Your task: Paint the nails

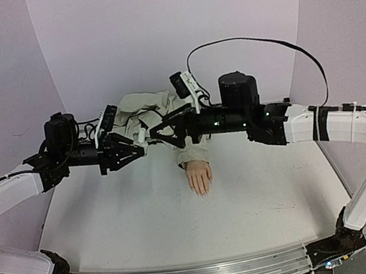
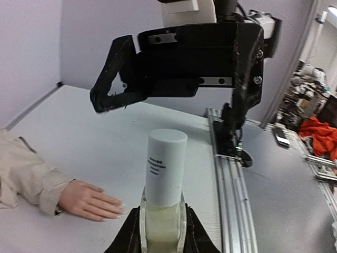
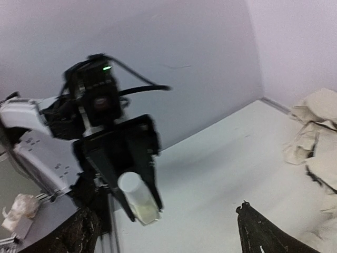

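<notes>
The pale mannequin hand [image 1: 200,176] lies palm down mid-table, its beige sleeve [image 1: 193,153] running back. Its tiny skin-coloured nails [image 2: 120,209] show at the fingertips in the left wrist view. My left gripper [image 1: 139,145] is shut on a small glass bottle [image 2: 162,229] of pale liquid with a tall white cap [image 2: 166,166], held in the air above the table. My right gripper [image 1: 155,133] is open, facing the cap a short way off, apart from it. The right wrist view shows the bottle [image 3: 138,197] in the left gripper's jaws, beyond my open right gripper [image 3: 166,232].
Crumpled beige cloth [image 1: 143,108] lies at the back, also in the right wrist view [image 3: 316,142]. An aluminium rail [image 2: 231,211] runs along the table's near edge. Pale walls close in the back and sides.
</notes>
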{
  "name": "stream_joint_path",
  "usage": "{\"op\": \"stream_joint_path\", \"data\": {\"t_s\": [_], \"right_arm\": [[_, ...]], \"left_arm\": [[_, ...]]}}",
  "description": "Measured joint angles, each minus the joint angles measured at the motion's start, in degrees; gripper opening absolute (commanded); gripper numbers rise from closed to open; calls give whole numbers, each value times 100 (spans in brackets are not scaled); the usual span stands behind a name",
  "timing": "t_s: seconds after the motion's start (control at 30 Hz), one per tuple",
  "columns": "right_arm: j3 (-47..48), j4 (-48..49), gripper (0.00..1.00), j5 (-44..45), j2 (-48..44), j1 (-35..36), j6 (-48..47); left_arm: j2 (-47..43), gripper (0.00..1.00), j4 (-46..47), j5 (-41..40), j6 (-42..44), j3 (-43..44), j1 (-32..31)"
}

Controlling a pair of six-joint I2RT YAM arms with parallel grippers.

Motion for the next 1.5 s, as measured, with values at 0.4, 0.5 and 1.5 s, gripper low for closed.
{"op": "stream_joint_path", "data": {"t_s": [0.4,0.5,1.5], "right_arm": [[398,597,36,-2020,647,192,11],[496,654,26,-2157,778,181,83],[2603,-302,0,4304,2310,1523,1239]], "left_arm": [[372,0,-4,1722,-205,160,-188],[372,0,-4,1832,-216,160,-201],[-1025,0,-284,-3770,452,-699,-402]]}}
